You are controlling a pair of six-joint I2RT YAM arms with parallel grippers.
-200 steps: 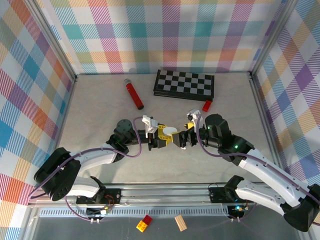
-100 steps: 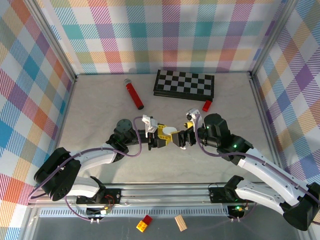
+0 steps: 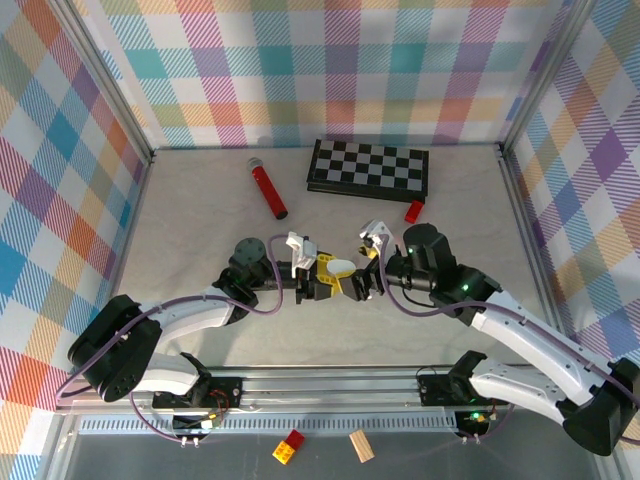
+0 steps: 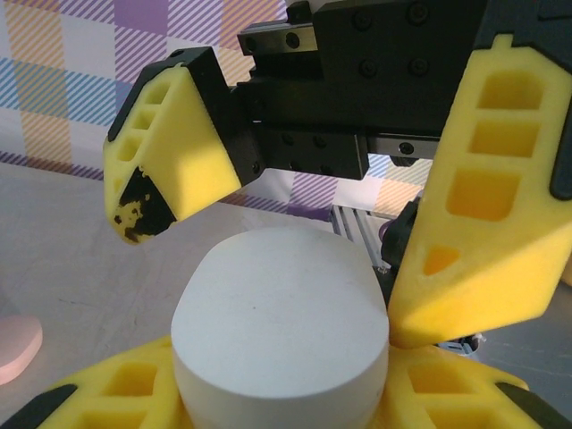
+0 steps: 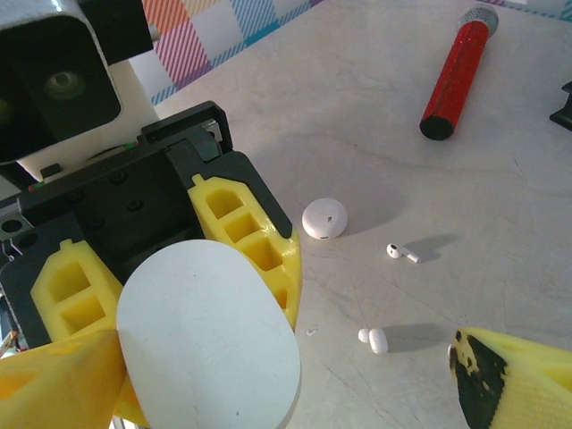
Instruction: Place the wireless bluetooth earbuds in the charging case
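1. Earbuds lay loose on the tabletop, apart from the charging case.
2. Left hand clamped the white case; right hand gaped wide, fingers either side of it.
3. Case probably needed opening first: grip upper half only, avoid twisting.

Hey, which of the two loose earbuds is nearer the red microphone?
The stemmed earbud, just right of the white disc. The other earbud lies farther from the microphone.
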